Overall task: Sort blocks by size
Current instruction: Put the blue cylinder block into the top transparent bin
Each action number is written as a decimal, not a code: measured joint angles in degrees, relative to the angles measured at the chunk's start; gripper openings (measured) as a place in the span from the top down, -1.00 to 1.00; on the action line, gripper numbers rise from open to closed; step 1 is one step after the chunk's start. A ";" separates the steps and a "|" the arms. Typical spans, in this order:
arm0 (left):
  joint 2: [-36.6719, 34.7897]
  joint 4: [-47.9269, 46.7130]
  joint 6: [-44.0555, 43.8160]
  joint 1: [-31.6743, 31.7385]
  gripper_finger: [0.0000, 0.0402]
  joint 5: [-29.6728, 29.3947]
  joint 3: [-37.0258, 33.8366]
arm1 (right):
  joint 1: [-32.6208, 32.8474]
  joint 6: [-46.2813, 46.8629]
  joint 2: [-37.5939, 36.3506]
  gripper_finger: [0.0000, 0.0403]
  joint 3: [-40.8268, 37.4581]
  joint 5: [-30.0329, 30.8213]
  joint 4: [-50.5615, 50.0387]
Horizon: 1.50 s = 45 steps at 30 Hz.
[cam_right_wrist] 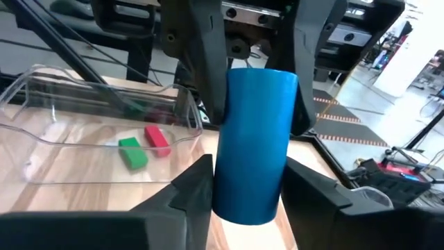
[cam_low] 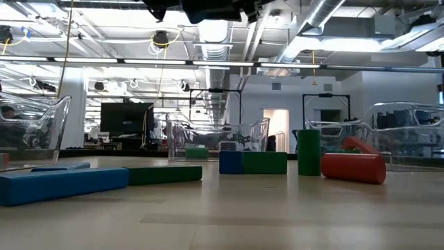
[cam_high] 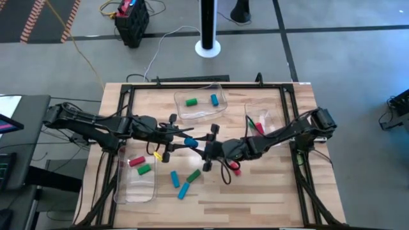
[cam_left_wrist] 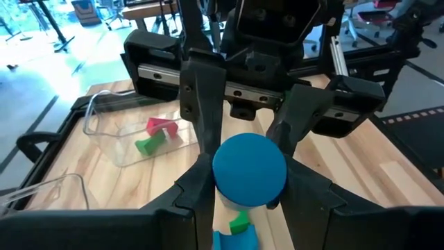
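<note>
A light wooden tabletop (cam_high: pixel 268 191) carried a black frame (cam_high: pixel 192 86) along its edges. Three clear plastic trays stood on it: one (cam_high: pixel 199 112) at the far edge, one (cam_high: pixel 128 185) at the left, one (cam_high: pixel 271 118) at the right. Beyond the tabletop, a white round pole base (cam_high: pixel 208 48) and a black box with cables (cam_high: pixel 132 25) stood on the grey floor.

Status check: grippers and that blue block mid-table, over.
Left gripper and right gripper both around blue cylinder, mid-handover above table. Left gripping; right's grip unclear. Nothing in the way.

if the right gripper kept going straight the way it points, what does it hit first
Probably the left gripper: the right gripper faces it head-on, both around the same blue cylinder block. Depth between them is unclear.
</note>
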 joint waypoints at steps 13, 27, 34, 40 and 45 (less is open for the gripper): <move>0.02 -1.21 0.02 0.00 0.29 0.72 0.00 | -0.56 -0.25 0.00 0.15 0.00 -0.23 -1.20; -3.34 -6.74 2.24 -0.11 0.08 -5.62 0.00 | -2.49 0.21 0.02 0.16 -0.04 3.75 -8.21; -5.88 -11.08 2.53 -0.09 0.08 -6.96 0.02 | -7.72 1.24 0.02 0.16 -0.04 3.50 -11.37; -3.79 -17.71 1.89 -0.09 0.08 -5.48 0.00 | -15.10 2.78 0.02 0.16 -0.04 -0.79 -13.90; -0.74 -18.50 2.34 -0.07 0.08 -4.37 -0.02 | -23.14 4.89 0.02 0.16 -0.04 -8.82 -15.73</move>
